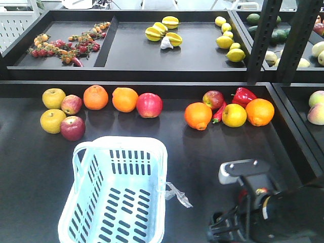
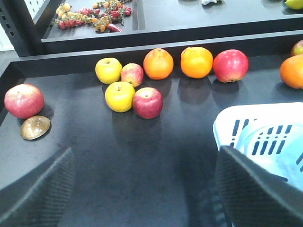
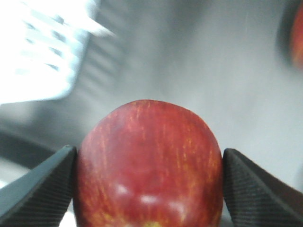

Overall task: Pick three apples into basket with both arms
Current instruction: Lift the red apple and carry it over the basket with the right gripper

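Dark red, yellow-streaked round apple (image 3: 149, 137), firm, smooth and likely slippery, sits clamped across its widest girth by the black right gripper (image 3: 149, 153), left gripper (image 2: 147, 153) gaping empty

The place looked like a mock-up of a shop's produce section. Black display trays (image 1: 177, 55) with raised rims filled the frame in stepped tiers. Fruit lay on them in loose groups: oranges (image 1: 95, 97) and apples (image 1: 150, 105) across the middle, lemons (image 1: 225, 42) at upper right. A pale blue shopping basket (image 1: 121, 140) sat at lower centre. Black slotted uprights (image 1: 263, 35) rose at the right, and a white perforated panel (image 1: 12, 25) showed in the upper-left corner.
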Motion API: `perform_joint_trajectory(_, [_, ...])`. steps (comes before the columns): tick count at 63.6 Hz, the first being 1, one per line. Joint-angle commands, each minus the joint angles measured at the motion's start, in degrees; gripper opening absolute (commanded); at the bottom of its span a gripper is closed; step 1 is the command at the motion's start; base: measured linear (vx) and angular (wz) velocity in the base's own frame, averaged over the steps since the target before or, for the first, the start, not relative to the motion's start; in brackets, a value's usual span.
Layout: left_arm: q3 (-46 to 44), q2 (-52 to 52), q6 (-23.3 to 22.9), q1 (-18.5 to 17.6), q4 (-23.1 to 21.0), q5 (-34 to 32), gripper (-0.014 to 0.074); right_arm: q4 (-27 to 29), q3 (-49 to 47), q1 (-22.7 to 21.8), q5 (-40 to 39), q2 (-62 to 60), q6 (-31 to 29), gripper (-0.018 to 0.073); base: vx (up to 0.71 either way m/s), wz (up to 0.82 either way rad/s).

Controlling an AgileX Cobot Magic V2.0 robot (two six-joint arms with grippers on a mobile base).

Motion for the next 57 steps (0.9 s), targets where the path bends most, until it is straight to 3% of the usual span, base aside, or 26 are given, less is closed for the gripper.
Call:
perform_joint_trajectory(1, [-1.4,0.2,-0.5,-0.1,0.5,-3.5,0.0587,0.0,-4.2,-0.1,0.1,-5.2,-4.7,0.0260,0.00,0.00])
perform_joint_trajectory(11, [-1.4,0.2,-0.5,-0.1,0.5,-3.5,0.0587,3.5,-9.3,0.0,0.5,-5.7,-12.7,0.0260,0.00,0.00])
perform_joint_trajectory(25, [-1.4,0.2,-0.5,-0.1,0.5,-3.5,0.0587,13.9,-15.0,0.0,-0.5,0.5,-25.5,0.0260,0.00,0.00])
perform_joint_trajectory(45, [-1.4,0.2,-0.5,-0.1,0.5,-3.5,0.0587,38.6,-22.9,0.0,0.3,11.7,-48.2,0.0260,0.00,0.00])
perform_joint_trajectory(57, [-1.4,0.2,-0.5,-0.1,0.5,-3.5,0.0587,47.1,-24.1,1.7,0.2,16.4,-59.0,0.0266,0.00,0.00])
